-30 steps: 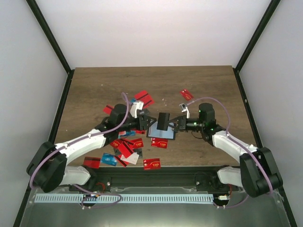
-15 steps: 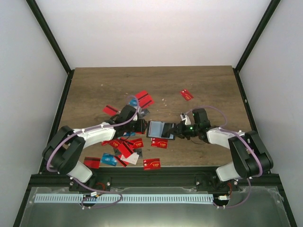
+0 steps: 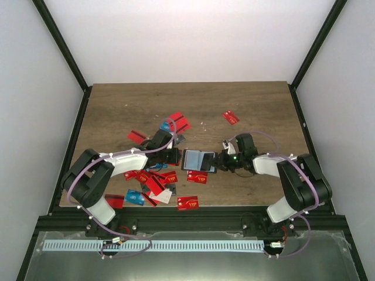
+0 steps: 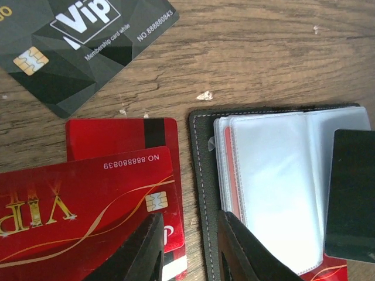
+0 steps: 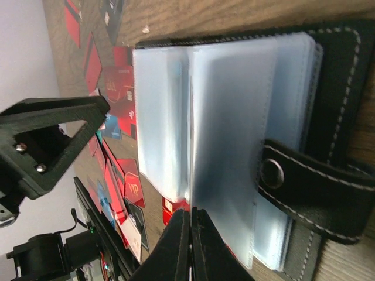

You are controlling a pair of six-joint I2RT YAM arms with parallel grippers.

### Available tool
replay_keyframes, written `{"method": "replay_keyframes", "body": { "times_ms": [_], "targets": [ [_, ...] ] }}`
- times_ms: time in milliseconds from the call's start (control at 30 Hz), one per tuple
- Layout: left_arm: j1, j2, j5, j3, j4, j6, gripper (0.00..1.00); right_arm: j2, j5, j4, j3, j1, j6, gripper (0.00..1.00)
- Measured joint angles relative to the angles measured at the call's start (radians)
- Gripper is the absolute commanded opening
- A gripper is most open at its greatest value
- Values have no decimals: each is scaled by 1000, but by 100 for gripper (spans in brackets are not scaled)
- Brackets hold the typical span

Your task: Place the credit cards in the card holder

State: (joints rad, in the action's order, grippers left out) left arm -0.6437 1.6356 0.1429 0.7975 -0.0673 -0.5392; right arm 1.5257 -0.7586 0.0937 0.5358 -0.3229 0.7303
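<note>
The black card holder (image 3: 198,160) lies open on the table, its clear sleeves up. My left gripper (image 3: 177,156) is low at its left edge. In the left wrist view the gripper (image 4: 190,218) is open, with one finger over a red credit card (image 4: 88,205) and the other on the holder's stitched left edge (image 4: 202,170). My right gripper (image 3: 218,161) is at the holder's right side. In the right wrist view it (image 5: 191,214) is shut on a black card (image 5: 234,146), seen edge-on. The holder's snap strap (image 5: 310,175) lies across the right cover.
Several red and a few blue cards (image 3: 153,181) lie scattered left of and in front of the holder. More red cards lie behind it (image 3: 179,123), at the far right (image 3: 231,117) and near the front edge (image 3: 188,202). A dark grey Vip card (image 4: 82,41) lies behind my left fingers.
Both arms have come down low beside the holder. The black card that my right gripper held up a second ago is now held low over the holder, and the holder is spread open. Little has moved in the last half second.
</note>
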Motion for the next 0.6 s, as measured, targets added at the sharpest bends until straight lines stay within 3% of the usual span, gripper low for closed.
{"method": "replay_keyframes", "body": {
  "times_ms": [600],
  "targets": [
    [0,47,21,19,-22,24,20,56,-36,21,43,0,-12,1]
  ]
}}
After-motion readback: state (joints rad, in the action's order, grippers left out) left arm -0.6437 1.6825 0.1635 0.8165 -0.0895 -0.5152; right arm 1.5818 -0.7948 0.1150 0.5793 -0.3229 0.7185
